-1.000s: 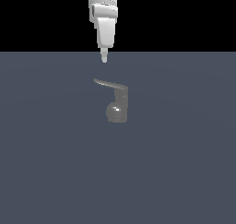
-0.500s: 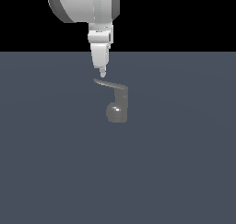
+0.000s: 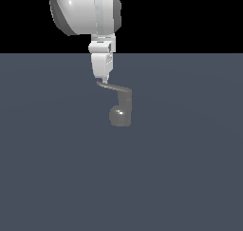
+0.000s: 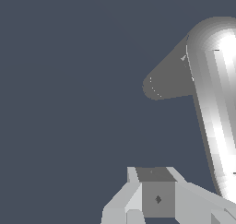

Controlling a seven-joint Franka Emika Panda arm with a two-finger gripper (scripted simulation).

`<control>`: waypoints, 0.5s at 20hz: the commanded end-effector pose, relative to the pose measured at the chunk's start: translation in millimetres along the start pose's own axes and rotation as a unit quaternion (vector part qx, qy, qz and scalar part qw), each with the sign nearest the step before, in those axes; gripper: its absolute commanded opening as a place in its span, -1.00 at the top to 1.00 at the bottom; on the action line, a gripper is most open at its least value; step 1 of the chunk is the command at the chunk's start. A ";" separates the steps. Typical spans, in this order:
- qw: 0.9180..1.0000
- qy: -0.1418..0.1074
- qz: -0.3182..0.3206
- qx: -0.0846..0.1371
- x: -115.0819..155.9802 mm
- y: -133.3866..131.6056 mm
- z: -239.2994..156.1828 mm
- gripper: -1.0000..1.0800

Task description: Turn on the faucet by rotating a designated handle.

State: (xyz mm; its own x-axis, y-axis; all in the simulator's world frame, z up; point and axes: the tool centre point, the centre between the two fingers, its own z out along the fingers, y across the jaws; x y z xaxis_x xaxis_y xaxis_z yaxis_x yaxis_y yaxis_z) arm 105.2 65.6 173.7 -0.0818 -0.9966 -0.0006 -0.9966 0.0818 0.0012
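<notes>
Touching one handle [image 3: 114, 87], one tool [image 3: 102, 79]

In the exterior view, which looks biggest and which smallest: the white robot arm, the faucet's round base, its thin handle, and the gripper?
1. White robot arm, by far the largest, though it may sit nearer the camera.
2. Gripper, a tapered white piece.
3 and 4. The faucet parts: the handle is longer, the round base bulkier; too close to rank.
</notes>
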 end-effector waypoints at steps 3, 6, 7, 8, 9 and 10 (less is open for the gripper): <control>1.000 0.000 0.002 0.001 -0.1 -0.7 0.7 1.00; 1.000 0.000 0.002 0.000 -1.1 4.8 0.8 1.00; 1.000 0.000 0.002 0.000 -1.5 7.5 0.8 1.00; 1.000 0.000 0.002 0.000 -2.0 10.2 0.8 1.00; 1.000 0.000 0.002 0.000 -2.5 12.9 0.8 1.00; 1.000 0.000 0.002 0.000 -3.0 15.6 0.8 1.00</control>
State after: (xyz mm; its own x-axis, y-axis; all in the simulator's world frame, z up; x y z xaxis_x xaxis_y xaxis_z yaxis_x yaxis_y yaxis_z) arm 93.9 68.7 172.9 -0.0853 -0.9964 -0.0001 -0.9964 0.0853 0.0007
